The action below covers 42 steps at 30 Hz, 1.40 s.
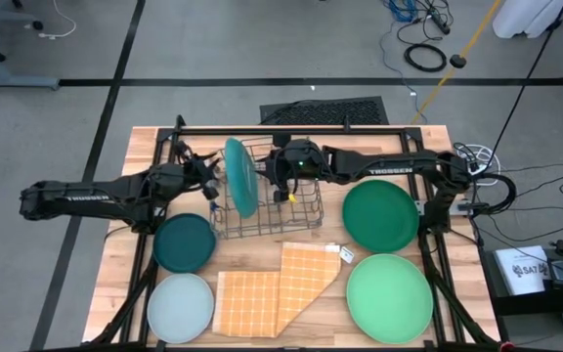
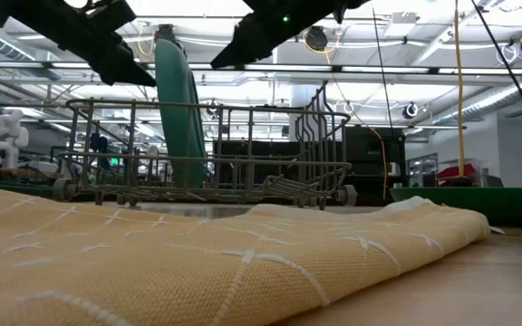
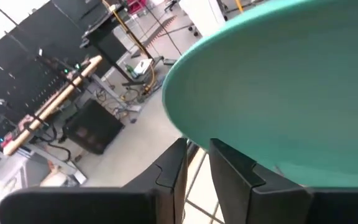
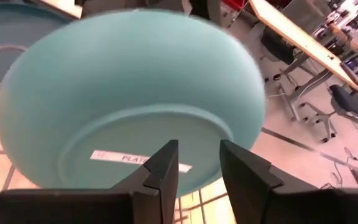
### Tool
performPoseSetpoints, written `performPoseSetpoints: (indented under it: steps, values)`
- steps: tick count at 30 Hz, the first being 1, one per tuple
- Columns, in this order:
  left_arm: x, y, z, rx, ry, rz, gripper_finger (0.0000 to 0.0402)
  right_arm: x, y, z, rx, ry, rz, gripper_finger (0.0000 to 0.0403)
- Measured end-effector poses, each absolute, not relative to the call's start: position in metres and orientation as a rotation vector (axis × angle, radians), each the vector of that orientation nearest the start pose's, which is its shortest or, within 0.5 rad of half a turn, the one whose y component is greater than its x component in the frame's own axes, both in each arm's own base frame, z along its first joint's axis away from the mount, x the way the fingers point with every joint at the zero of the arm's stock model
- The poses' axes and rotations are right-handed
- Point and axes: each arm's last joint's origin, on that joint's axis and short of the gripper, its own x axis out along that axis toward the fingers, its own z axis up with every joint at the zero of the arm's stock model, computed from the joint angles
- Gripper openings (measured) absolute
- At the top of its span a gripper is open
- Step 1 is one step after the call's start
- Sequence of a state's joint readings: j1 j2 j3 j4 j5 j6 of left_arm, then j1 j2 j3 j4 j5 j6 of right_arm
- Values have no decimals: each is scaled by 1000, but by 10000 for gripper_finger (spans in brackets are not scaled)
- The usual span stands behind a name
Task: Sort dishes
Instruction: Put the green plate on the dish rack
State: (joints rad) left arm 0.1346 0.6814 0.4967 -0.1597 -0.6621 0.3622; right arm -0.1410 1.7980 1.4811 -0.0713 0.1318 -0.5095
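Observation:
A teal-blue plate [image 1: 240, 176] stands on its rim in the grey wire rack [image 1: 291, 220], leaning a little; in the low view [image 2: 178, 109] it rises above the rack's wires. My left gripper [image 1: 211, 186] is just left of the plate, its fingers a narrow gap apart with nothing between them [image 3: 199, 163]. My right gripper [image 1: 283, 186] is over the rack on the plate's right, open and empty, facing the plate's underside [image 4: 135, 93]. On the table lie a dark teal plate [image 1: 184, 242], a pale blue plate [image 1: 181, 307], a deep green plate [image 1: 380, 214] and a light green plate [image 1: 389, 297]. My left gripper's fingertips [image 3: 224, 155] stand at the plate's upper part, facing its broad side. I cannot tell whether they touch it. The rim is not between the fingers.
An orange checked cloth [image 1: 272, 288] lies folded at the table's near middle, between the pale blue and light green plates. The rack's right part has bare wire slots. Cables and a dark mat [image 1: 325, 110] lie beyond the far edge.

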Motion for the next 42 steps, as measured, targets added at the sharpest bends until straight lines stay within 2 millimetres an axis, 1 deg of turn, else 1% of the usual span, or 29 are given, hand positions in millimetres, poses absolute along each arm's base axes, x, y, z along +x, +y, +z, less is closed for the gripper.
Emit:
performPoseSetpoints:
  steps: [6, 11, 14, 17, 23, 30, 36, 39, 42]
  values:
    - [136, 33, 265, 332, 460, 693, 80, 398, -61, 312, -495, 552, -137, 112]
    - [133, 27, 267, 284, 416, 616, 80, 376, -60, 318, -408, 682, -135, 112]
    - [133, 27, 267, 287, 418, 610, 80, 361, -59, 320, -328, 775, -184, 112]
    - [133, 27, 267, 294, 419, 610, 80, 346, -52, 319, -265, 893, -255, 112]
    - [133, 27, 267, 314, 423, 606, 80, 318, -27, 320, -134, 1043, -400, 112]
    - [134, 26, 267, 305, 419, 574, 80, 298, 16, 320, -45, 1099, -521, 112]
    - [134, 25, 267, 306, 416, 530, 80, 283, 51, 317, 34, 1103, -620, 112]
    - [135, 25, 267, 312, 411, 530, 80, 276, 63, 304, 98, 1128, -655, 112]
    - [135, 25, 267, 313, 412, 529, 80, 269, 73, 281, 173, 1172, -681, 119]
